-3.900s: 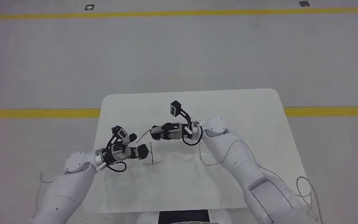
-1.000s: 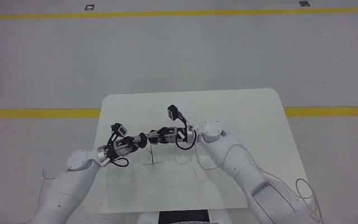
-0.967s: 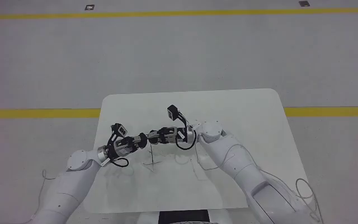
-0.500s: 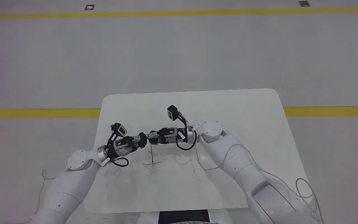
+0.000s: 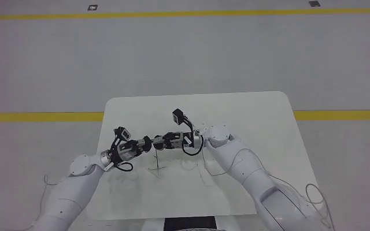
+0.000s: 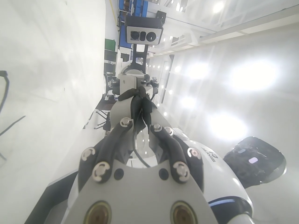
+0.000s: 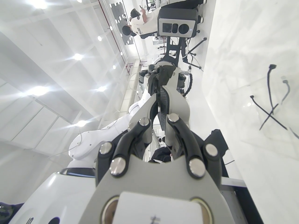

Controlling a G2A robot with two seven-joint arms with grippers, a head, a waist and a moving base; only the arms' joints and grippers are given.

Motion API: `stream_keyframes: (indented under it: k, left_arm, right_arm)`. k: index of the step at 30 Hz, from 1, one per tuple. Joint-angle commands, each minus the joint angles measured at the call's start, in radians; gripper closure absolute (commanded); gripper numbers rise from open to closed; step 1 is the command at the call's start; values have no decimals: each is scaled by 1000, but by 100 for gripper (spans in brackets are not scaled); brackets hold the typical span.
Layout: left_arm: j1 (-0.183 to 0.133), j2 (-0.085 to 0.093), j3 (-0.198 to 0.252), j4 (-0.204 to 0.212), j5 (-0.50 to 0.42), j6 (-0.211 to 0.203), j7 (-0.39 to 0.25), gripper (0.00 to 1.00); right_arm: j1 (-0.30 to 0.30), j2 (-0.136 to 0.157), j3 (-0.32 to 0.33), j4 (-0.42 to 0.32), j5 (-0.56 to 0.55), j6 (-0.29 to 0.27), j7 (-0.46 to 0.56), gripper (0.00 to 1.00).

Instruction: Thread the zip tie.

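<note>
My left gripper [image 5: 147, 144] and right gripper [image 5: 156, 142] meet tip to tip above the white table [image 5: 254, 115], left of its middle. In the left wrist view my left gripper [image 6: 140, 101] is shut, and a thin black zip tie [image 6: 137, 145] runs back between its fingers. The right gripper's black-wrapped tips sit straight ahead of it, touching or nearly so. In the right wrist view my right gripper [image 7: 160, 87] is shut too, nose to nose with the left one. Where the tie's ends meet is hidden by the fingertips.
Two spare black zip ties [image 5: 157, 167] lie crossed on the table just in front of the grippers; the spare ties [image 7: 271, 110] lie off to the side in the right wrist view, and parts of both show in the left. The table edge is near the left arm.
Since 3.9 s ago the two grippers have closed the gap between them and now meet. Over the last second both arms have stayed almost still.
</note>
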Motion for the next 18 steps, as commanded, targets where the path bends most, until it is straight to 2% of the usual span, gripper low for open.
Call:
stream_keyframes:
  k: [1, 6, 7, 8, 11, 18]
  left_arm:
    - [0, 0, 0, 0, 0, 0, 3, 100]
    - [-1, 1, 1, -1, 4, -2, 4, 100]
    - [-1, 1, 0, -2, 8, -4, 3, 100]
    - [-1, 1, -2, -2, 9, -4, 2, 100]
    - [3, 2, -15, -9, 8, -4, -3, 100]
    - [32, 4, -65, -32, 0, -4, -18, 100]
  right_arm:
    - [-1, 0, -2, -2, -1, 0, 0, 100]
    - [-1, 2, -4, -4, 2, 2, 0, 100]
    - [-2, 2, -3, -4, 4, 3, -3, 10]
    - [-3, 2, -2, -5, 7, 3, -7, 0]
    - [-4, 6, 7, -8, 13, -1, -15, 0]
    - [-15, 26, 48, -28, 9, -9, -29, 0]
